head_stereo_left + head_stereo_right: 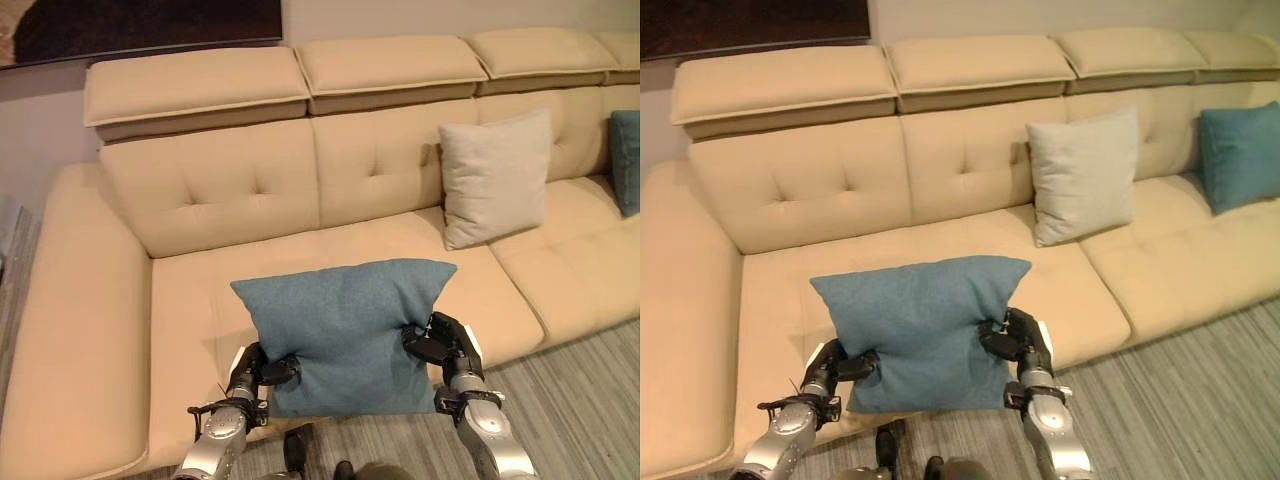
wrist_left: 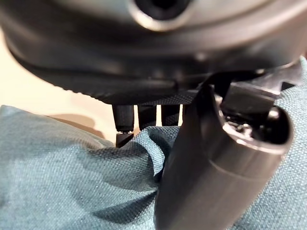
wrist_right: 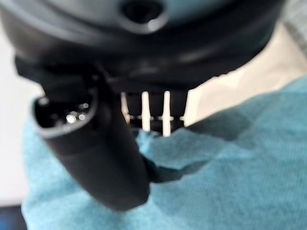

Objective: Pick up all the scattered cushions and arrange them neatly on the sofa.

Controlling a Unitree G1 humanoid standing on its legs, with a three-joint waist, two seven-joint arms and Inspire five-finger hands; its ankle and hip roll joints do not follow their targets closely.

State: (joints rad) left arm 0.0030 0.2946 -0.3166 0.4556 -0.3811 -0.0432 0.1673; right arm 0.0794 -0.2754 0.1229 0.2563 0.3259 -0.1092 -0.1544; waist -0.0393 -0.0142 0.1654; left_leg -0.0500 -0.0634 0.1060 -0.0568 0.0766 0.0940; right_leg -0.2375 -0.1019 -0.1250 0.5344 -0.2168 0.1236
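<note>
1. We hold one blue cushion (image 1: 345,330) between both hands, upright above the front edge of the beige sofa (image 1: 200,290), over its left seat section.
2. Our left hand (image 1: 262,368) grips the cushion's lower left side. In the left wrist view the thumb (image 2: 211,182) presses into the fabric from the front while the fingers (image 2: 123,120) go behind a bunched fold, so this hand is closed on the cushion.
3. Our right hand (image 1: 437,342) grips the lower right side. The right wrist view shows the same pinch: thumb (image 3: 103,158) on the near face, fingers (image 3: 153,111) behind the cloth.
4. The fabric puckers inward at both grip points; the top corners flare out wider than the pinched middle.
5. A pale grey cushion (image 1: 495,178) stands upright, leaning on the sofa back, on the seat section to the right, well apart from the one we hold.
6. A second blue cushion (image 1: 1243,155) leans against the backrest farther right.
7. Grey striped floor (image 1: 580,390) lies in front of the sofa.
</note>
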